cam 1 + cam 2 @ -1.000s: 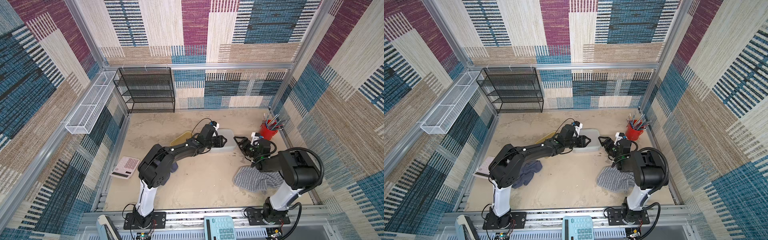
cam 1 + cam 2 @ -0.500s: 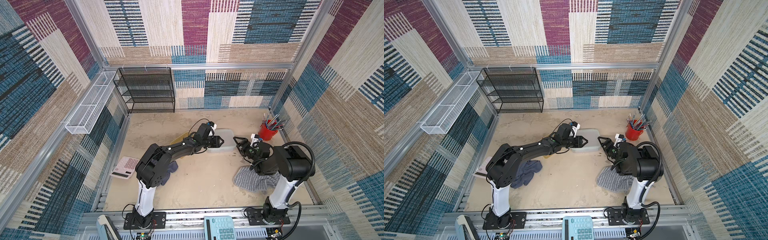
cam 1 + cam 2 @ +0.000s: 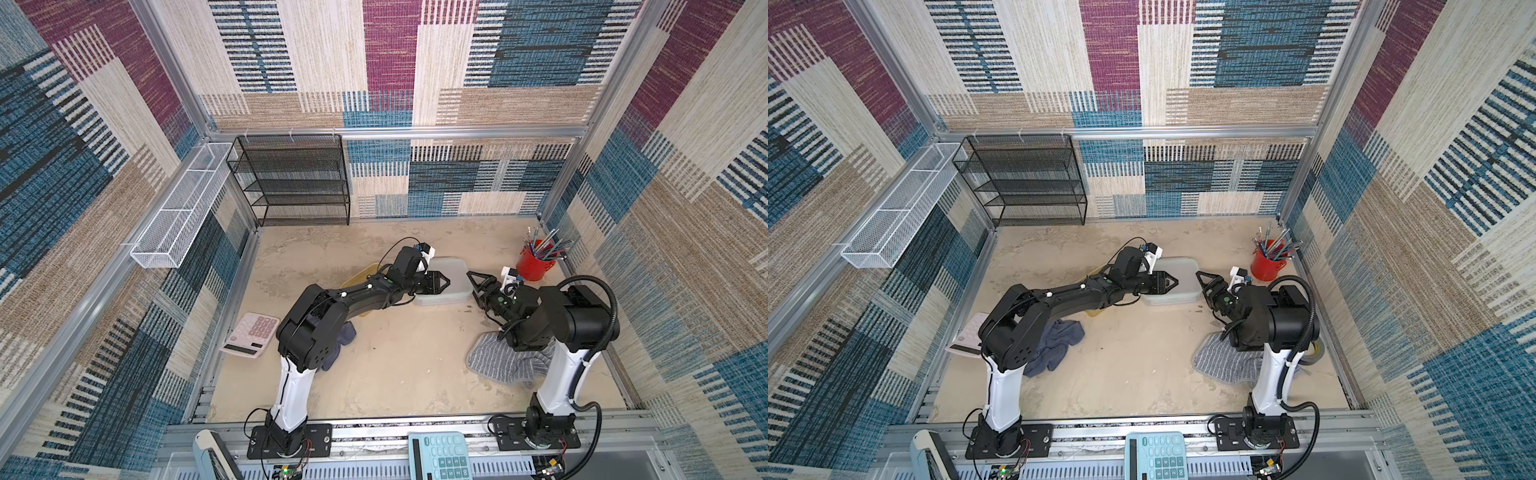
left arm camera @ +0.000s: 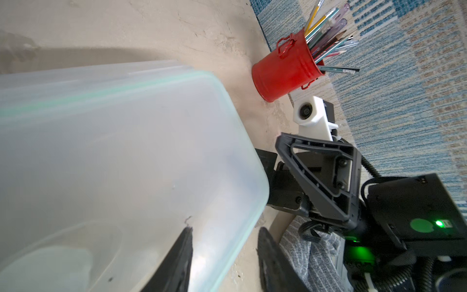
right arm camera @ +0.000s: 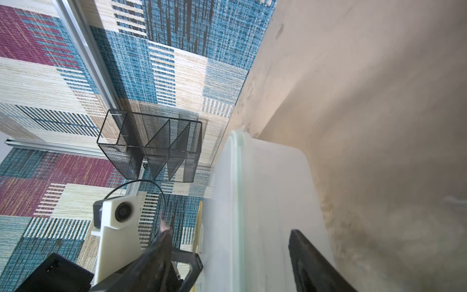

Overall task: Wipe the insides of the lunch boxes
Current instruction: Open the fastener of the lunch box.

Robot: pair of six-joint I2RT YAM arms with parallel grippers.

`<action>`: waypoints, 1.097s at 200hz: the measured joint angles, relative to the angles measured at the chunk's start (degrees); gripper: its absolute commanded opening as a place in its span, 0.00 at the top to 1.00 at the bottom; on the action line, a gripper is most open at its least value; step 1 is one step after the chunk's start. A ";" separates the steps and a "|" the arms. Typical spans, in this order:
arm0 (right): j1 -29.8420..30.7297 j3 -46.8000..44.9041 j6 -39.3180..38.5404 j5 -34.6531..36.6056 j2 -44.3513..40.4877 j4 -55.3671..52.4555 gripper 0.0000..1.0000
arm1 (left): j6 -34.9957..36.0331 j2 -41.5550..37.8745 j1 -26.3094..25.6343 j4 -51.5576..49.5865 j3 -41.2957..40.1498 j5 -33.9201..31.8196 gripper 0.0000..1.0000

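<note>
The clear frosted lunch box [image 3: 451, 272] [image 3: 1179, 270] sits mid-table with its lid on. The amber lunch box [image 3: 356, 281] lies mostly hidden under my left arm. My left gripper [image 3: 448, 282] [image 4: 225, 228] is open astride the clear box's near edge, one finger over the lid [image 4: 126, 151] and the other beside the rim with bare table between. My right gripper [image 3: 470, 274] [image 5: 228, 231] is open around the box's right end [image 5: 273, 202], one finger above the lid and one low by the box's side. Neither gripper holds a cloth.
A grey striped cloth [image 3: 494, 361] lies by the right arm's base, a dark blue cloth [image 3: 1054, 340] by the left arm. A red pen cup [image 3: 534, 266] stands at the right wall, a pink calculator [image 3: 251, 334] at the left, a black mesh shelf [image 3: 299, 178] at the back.
My right gripper has stayed at the clear box's end and its jaws have narrowed. The left gripper and the box have hardly moved.
</note>
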 measured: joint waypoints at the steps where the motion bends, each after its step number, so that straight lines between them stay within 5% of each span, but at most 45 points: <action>1: 0.02 0.02 0.04 0.02 0.04 0.04 0.30 | 0.00 0.04 -0.02 0.04 0.02 0.04 0.55; 77: 0.92 -1.40 5.75 2.89 2.03 0.94 0.45 | -0.09 1.90 -0.15 1.51 1.40 1.22 0.56; 219: 0.94 -0.39 2.10 2.91 -1.11 -4.68 0.62 | -0.24 4.61 -0.31 2.73 3.69 0.85 0.58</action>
